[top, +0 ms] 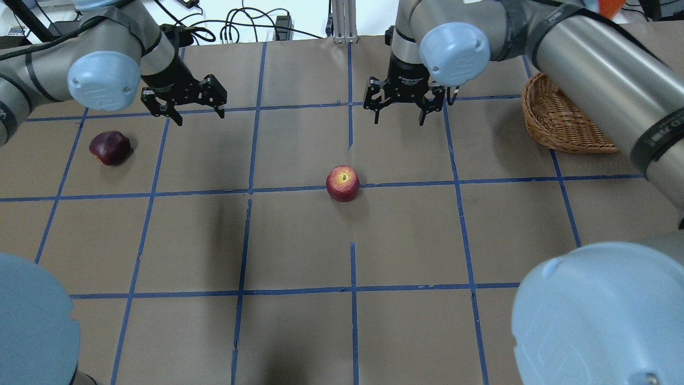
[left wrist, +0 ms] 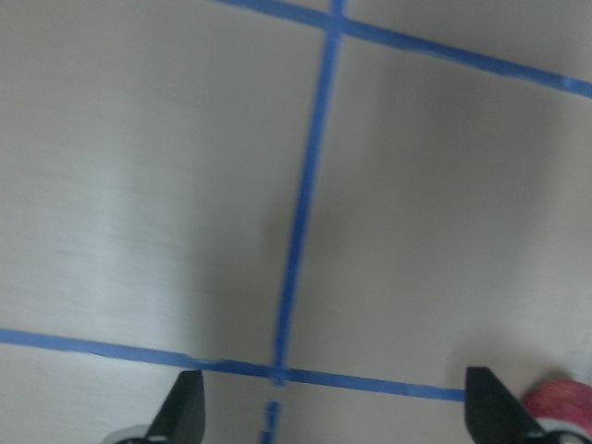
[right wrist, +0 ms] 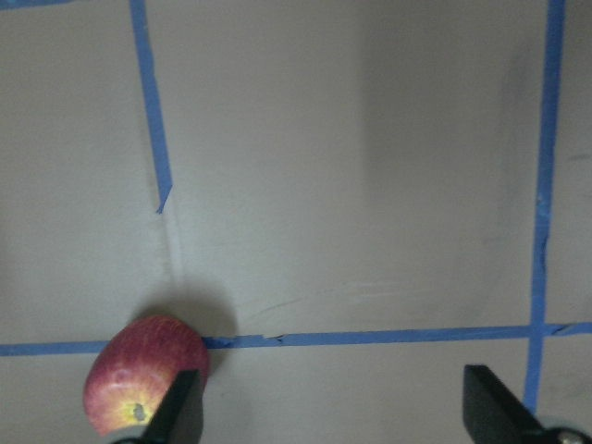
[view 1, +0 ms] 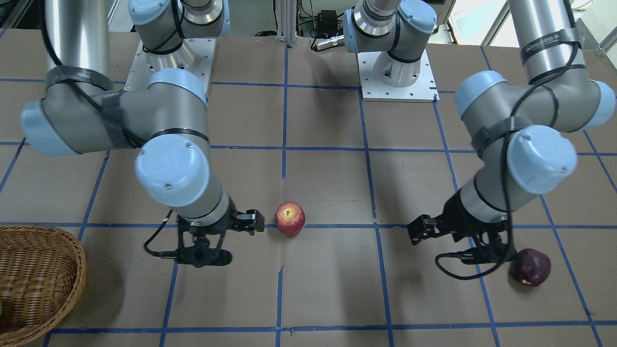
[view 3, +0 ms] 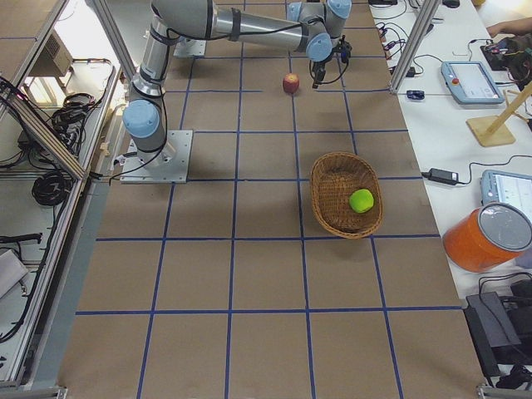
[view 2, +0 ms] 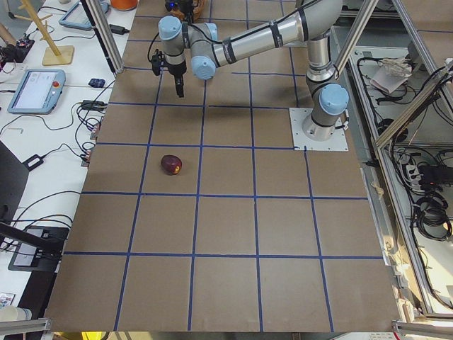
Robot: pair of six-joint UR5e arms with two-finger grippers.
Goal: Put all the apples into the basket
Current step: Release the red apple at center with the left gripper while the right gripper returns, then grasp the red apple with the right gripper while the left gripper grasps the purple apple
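The red speckled apple point(top: 342, 183) sits on the table's middle; it also shows in the right wrist view point(right wrist: 143, 375). My right gripper point(top: 399, 113) hangs open and empty just beyond it, and the apple lies beside one fingertip point(right wrist: 180, 407). The dark maroon apple point(top: 110, 148) lies at the far left. My left gripper point(top: 187, 109) is open and empty, apart from it to its right. The wicker basket point(view 3: 332, 170) stands on the right and holds the yellow-green apple point(view 3: 362, 200).
The brown table point(top: 299, 240) carries a blue tape grid. My arms' elbows point(top: 598, 315) loom over the near corners. In the left wrist view a reddish apple edge point(left wrist: 564, 402) shows by one fingertip. Tablets and an orange container point(view 3: 486, 237) sit beyond the table's far edge.
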